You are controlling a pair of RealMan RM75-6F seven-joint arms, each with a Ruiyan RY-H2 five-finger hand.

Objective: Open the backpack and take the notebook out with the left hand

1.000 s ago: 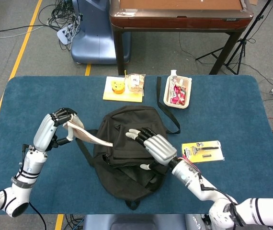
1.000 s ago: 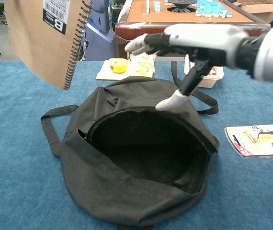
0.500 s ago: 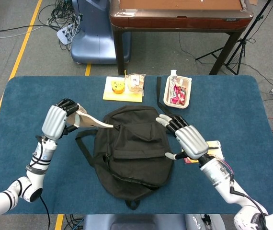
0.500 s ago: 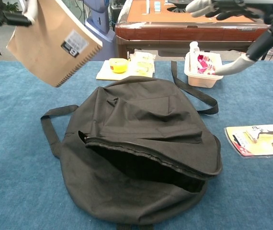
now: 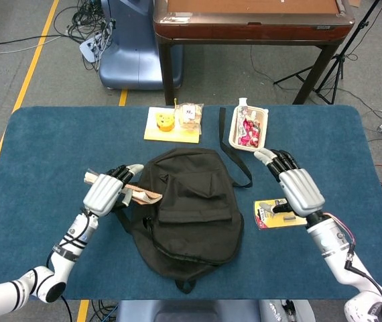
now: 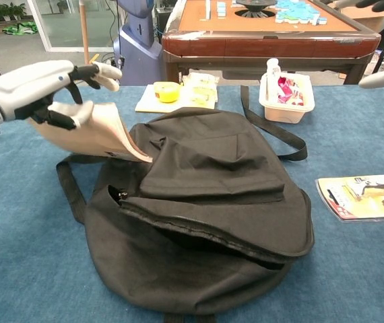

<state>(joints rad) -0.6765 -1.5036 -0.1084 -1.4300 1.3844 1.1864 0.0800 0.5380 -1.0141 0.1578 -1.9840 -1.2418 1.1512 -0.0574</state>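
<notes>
Notebook (image 6: pixel 98 134) is out of the unzipped backpack (image 5: pixel 187 208), low just left of it, resting against the opening left hand (image 5: pixel 104 192); only setting it down seems left. Right hand (image 5: pixel 298 186) hovers spread, right of the backpack.

No lettering, number or brand mark can be read in either view. The notebook (image 6: pixel 98 134) shows a tan cover with a small dark mark near its lower edge. The carded razor pack (image 6: pixel 367 195) on the bench (image 5: pixel 43 154) has print too small and blurred to make out, and the same goes for the wrappers in the white tray (image 5: pixel 248 127) and the packets on the yellow board (image 5: pixel 172 125). The black backpack (image 6: pixel 205 202) shows no logo.
</notes>
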